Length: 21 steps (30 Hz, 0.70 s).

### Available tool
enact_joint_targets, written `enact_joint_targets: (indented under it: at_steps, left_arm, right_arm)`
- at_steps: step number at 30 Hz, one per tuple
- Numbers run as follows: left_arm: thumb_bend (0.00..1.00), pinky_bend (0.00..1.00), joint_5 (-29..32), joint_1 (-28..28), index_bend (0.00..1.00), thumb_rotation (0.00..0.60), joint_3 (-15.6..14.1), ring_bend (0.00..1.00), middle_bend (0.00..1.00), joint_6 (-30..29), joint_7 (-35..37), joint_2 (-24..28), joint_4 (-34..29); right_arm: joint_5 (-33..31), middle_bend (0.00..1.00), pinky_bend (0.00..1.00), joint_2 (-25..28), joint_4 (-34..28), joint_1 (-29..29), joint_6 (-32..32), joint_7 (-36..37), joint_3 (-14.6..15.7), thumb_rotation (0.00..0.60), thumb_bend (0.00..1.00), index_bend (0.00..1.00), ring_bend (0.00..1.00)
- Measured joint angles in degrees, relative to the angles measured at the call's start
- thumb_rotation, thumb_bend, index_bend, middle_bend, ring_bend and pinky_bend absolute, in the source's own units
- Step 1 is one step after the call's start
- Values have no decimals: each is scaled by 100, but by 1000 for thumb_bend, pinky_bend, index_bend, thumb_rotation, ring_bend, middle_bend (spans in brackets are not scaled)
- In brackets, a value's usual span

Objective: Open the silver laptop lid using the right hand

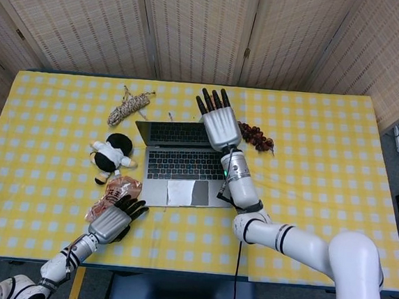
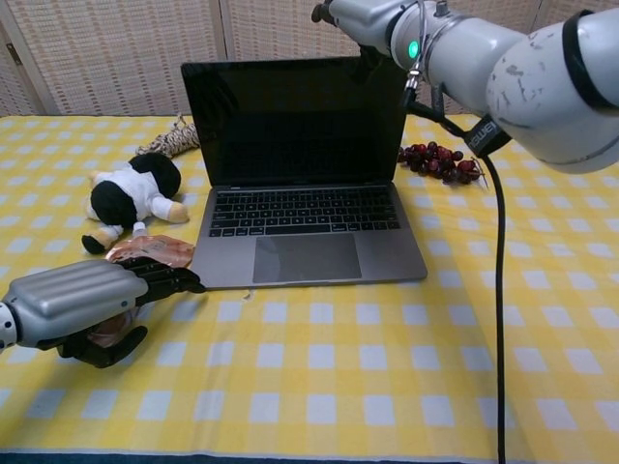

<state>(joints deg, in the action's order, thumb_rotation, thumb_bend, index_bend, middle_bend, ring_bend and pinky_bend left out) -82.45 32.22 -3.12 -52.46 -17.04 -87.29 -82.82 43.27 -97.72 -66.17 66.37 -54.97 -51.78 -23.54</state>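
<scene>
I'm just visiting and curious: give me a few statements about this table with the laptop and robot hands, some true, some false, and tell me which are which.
1. The laptop is open with a dark screen. True.
2. The right robot hand is at the top edge of the lid. True.
3. The left robot hand is typing on the keyboard. False: it rests on the table by a snack packet, left of the laptop.
4. The grapes lie left of the laptop. False: they lie to its right.
5. A plush toy lies left of the laptop. True.
</scene>
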Motion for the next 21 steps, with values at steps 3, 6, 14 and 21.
enact_joint_targets:
  at_steps: [3,6,14,21]
  left_arm:
    - [737,0,14,-5,41,600,-11,0,134,-4,-13,5,-9]
    - [737,0,24,-3,41,600,-19,0,134,-1,-25,6,-11]
    - [737,0,48,-9,41,600,-22,0,134,-28,-38,19,-38]
    - [736,0,19,-20,41,600,-26,0,134,-95,-33,37,-74]
  right_arm:
    - [-135,0,0,-11,166,86,9,-18,-38,600,664,0,0]
    - [-230,0,0,-27,309,157,25,-44,-60,600,665,0,0]
    - [-486,0,0,-155,750,329,54,-111,-78,600,664,0,0]
    - [-559,0,0,-169,811,328,129,16,-34,600,663,0,0]
